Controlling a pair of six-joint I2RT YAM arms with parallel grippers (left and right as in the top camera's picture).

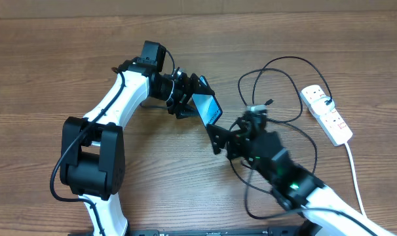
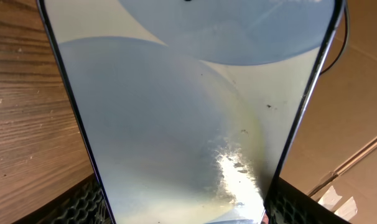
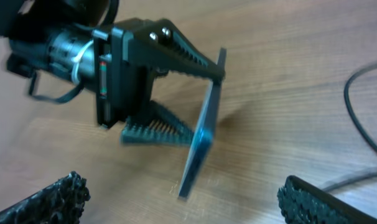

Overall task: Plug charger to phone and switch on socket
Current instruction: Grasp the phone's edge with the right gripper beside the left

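Left claw [image 1: 193, 98]: clamped on the phone [image 1: 207, 108] by its long edges, holding it tilted above the table [image 1: 54, 65].
Right claw [image 1: 223, 134]: jaws spread wide, empty, just beside the phone's lower end.
Charger [image 3: 348, 96]: lay looped on the table past the right claw.
Socket [image 1: 326, 113]: beyond the loops, far right.

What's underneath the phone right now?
The left hand holds the phone on edge. Beneath it only bare wooden table shows, no cable. Its lower corner does not touch the wood. From above, the phone itself covers that spot.
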